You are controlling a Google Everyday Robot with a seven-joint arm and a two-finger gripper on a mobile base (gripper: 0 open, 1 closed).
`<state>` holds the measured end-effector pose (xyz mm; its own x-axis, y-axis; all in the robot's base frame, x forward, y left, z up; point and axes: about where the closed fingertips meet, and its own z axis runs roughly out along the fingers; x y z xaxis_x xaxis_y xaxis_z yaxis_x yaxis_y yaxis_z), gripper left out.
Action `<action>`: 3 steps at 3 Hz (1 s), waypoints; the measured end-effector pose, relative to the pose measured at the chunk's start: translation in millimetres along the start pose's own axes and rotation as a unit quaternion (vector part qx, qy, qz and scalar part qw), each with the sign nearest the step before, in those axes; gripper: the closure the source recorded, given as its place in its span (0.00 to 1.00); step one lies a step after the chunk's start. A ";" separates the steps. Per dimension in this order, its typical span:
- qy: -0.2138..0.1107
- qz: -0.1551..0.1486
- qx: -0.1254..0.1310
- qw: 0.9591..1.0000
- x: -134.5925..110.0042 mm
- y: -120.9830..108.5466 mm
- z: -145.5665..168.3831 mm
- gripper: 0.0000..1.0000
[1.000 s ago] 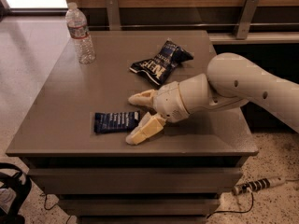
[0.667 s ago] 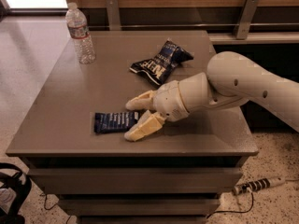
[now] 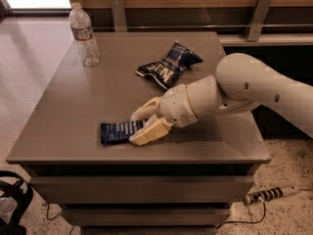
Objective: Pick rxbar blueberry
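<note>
The rxbar blueberry [image 3: 119, 131] is a flat dark-blue wrapper with white lettering, lying near the front edge of the grey table [image 3: 73, 106]. My gripper [image 3: 134, 128] reaches in from the right and sits low over the bar's right end. Its cream fingers [image 3: 145, 109] stand a little apart, one on the far side and one on the near side of the bar. The lower finger covers the bar's right end. The bar lies flat on the table.
A puffy dark-blue snack bag [image 3: 168, 66] lies behind the gripper at mid-table. A clear water bottle [image 3: 84, 35] stands at the back left corner. A wooden wall with metal brackets [image 3: 257, 14] runs behind. A power strip [image 3: 266, 195] lies on the floor to the right.
The two fingers have drawn closer together around the bar's right end, and the gripper has eased slightly left. The bar has shifted slightly toward the front edge.
</note>
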<state>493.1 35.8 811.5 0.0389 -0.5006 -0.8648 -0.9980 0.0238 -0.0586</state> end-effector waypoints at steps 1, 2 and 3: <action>0.001 -0.010 0.012 1.000 -11.5 0.4 -10.6 1.00; 0.000 -0.025 0.036 0.999 -25.8 5.1 -32.0 1.00; 0.000 -0.041 0.056 0.998 -40.0 6.6 -52.3 1.00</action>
<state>482.3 10.7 871.8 0.1192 -0.5052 -0.8547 -0.9796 0.0803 -0.1841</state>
